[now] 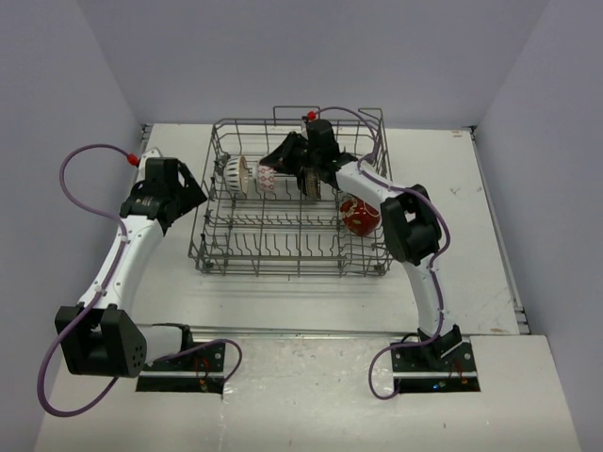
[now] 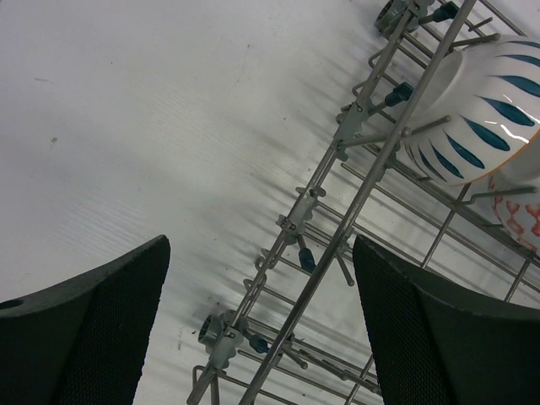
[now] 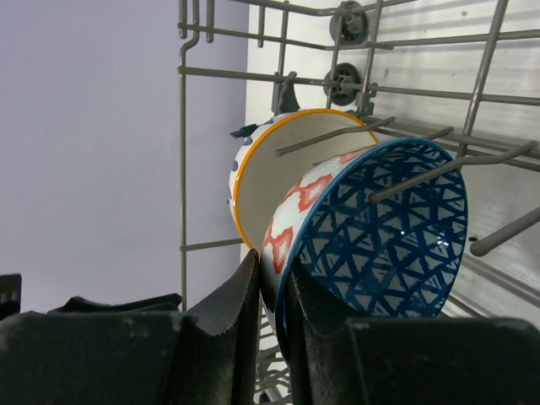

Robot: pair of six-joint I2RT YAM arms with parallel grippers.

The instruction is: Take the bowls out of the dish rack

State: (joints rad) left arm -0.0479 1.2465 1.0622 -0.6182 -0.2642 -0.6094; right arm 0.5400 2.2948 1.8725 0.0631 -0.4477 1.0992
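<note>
The grey wire dish rack (image 1: pixel 292 247) stands mid-table. In its back row a teal-white bowl (image 1: pixel 233 175) and a blue-red bowl (image 1: pixel 268 180) stand on edge side by side. A red patterned bowl (image 1: pixel 360 215) sits at the rack's right side. My right gripper (image 3: pixel 272 270) reaches into the rack from above and is shut on the rim of the blue-red bowl (image 3: pixel 380 228), one finger outside and one inside. The teal-white bowl (image 3: pixel 278 160) stands just left of it. My left gripper (image 2: pixel 261 245) hangs open over the rack's left wall (image 2: pixel 337 245), holding nothing.
White table (image 1: pixel 471 245) lies all round the rack, with grey walls at the left, back and right. Upright tines (image 3: pixel 422 169) cross in front of the held bowl's mouth. The right arm's elbow (image 1: pixel 415 226) hangs over the rack's right side.
</note>
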